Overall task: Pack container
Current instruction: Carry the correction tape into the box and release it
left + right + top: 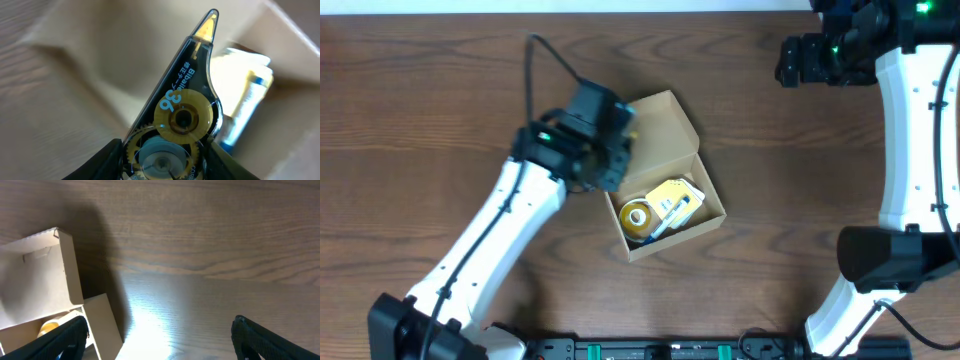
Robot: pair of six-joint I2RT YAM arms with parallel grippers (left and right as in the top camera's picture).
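The tan cardboard container (665, 190) stands mid-table with its flap lid (665, 125) open toward the back. Inside lie a yellow tape roll (640, 216) and a yellow-and-white item with blue (677, 200). My left gripper (610, 145) hovers over the box's left rear corner, half open around a clear correction tape dispenser (185, 100) with yellow gears, its tip pointing toward the box interior (260, 115). My right gripper (790, 60) is open and empty at the far right back; in its wrist view the box (50, 280) shows at the left.
The wooden table (800, 170) surrounds the box. The right arm's white links (915, 130) rise along the right edge. The left arm (490, 250) crosses the lower left. A black rail (670, 348) runs along the front edge.
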